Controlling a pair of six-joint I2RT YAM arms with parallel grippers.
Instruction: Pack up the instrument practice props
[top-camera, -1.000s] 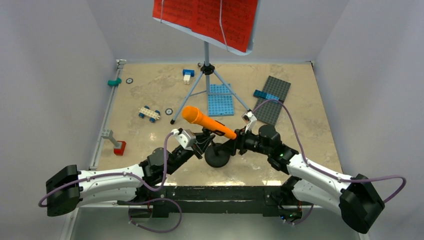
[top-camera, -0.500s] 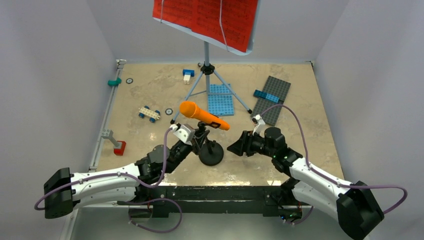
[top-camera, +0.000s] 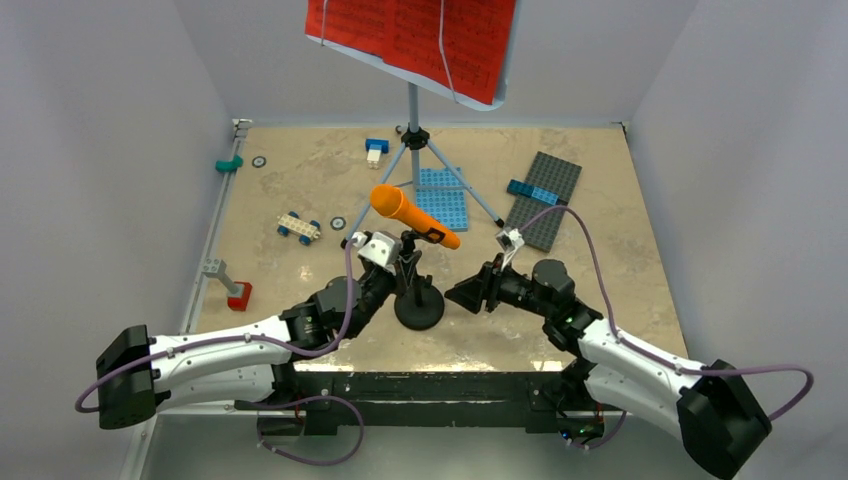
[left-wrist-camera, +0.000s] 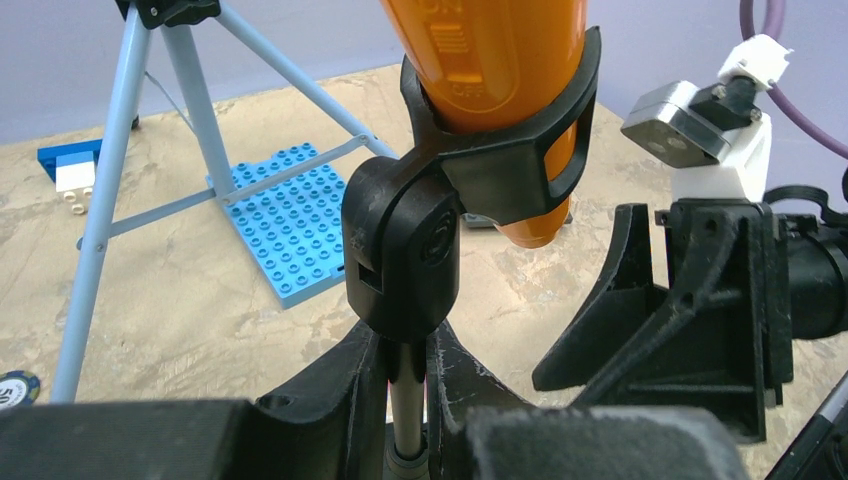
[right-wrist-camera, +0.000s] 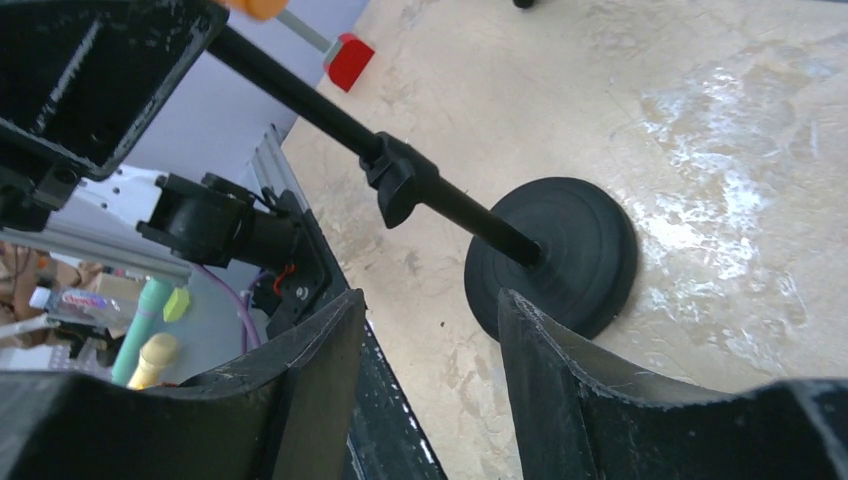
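The orange toy microphone (top-camera: 410, 216) (left-wrist-camera: 488, 60) sits tilted in a black clip on its short stand, whose round base (top-camera: 419, 312) (right-wrist-camera: 555, 255) rests on the table. My left gripper (top-camera: 404, 266) (left-wrist-camera: 406, 350) is shut on the stand's thin post just under the swivel joint. My right gripper (top-camera: 464, 293) (right-wrist-camera: 430, 335) is open just right of the base, well above the table, with nothing between its fingers. The pale-blue music stand (top-camera: 412, 105) stands at the back on pale-blue tripod legs, holding the red sheet-music pages (top-camera: 410, 30).
A blue studded plate (top-camera: 441, 200) lies between the tripod legs, and a grey plate (top-camera: 545, 198) lies to its right. A small wheeled car (top-camera: 299, 227), a red brick (top-camera: 239, 296), a teal piece (top-camera: 229, 163) and a blue-white brick (top-camera: 376, 148) lie on the left and back. Walls enclose three sides.
My right gripper came off the microphone stand and drew back to the right, then narrowed a little. My left gripper has carried the stand upright, slightly away from the arms.
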